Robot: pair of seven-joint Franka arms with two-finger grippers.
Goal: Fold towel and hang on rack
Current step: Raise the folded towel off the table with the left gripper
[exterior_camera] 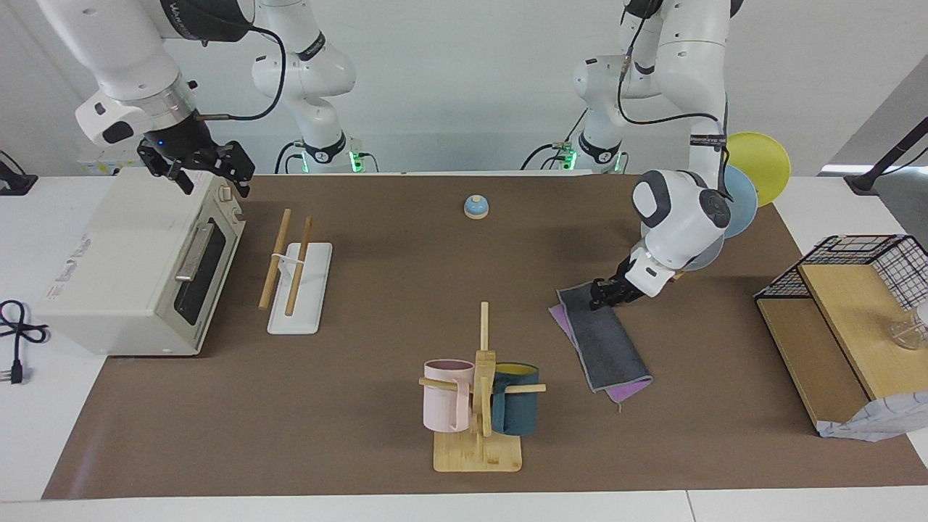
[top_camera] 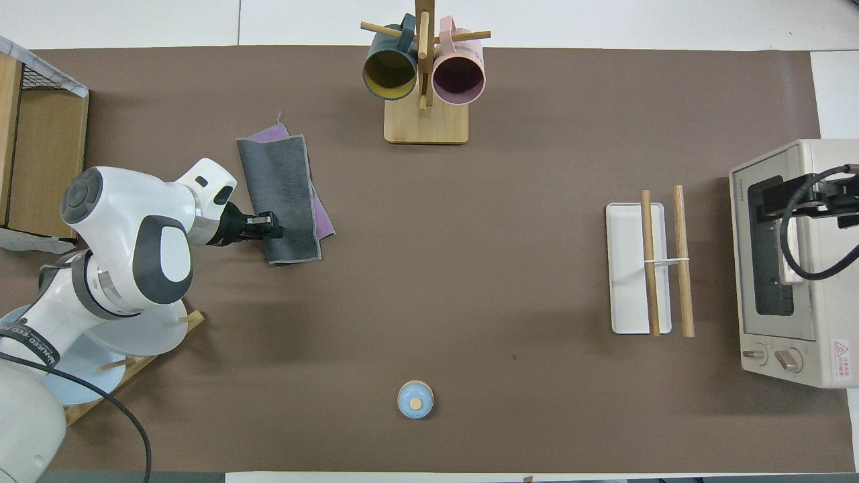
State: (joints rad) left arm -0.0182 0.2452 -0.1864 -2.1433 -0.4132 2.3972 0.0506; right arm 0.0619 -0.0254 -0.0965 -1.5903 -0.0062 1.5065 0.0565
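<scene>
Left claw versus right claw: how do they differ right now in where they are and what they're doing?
The left claw is low at the towel's edge nearer the robots, its fingers closing on the grey fold; the right claw hangs over the toaster oven, touching nothing. The left claw's fingers are still partly open; the right claw's are spread open. The left arm is stretched down to the mat; the right arm waits raised. Both are black two-finger claws.
</scene>
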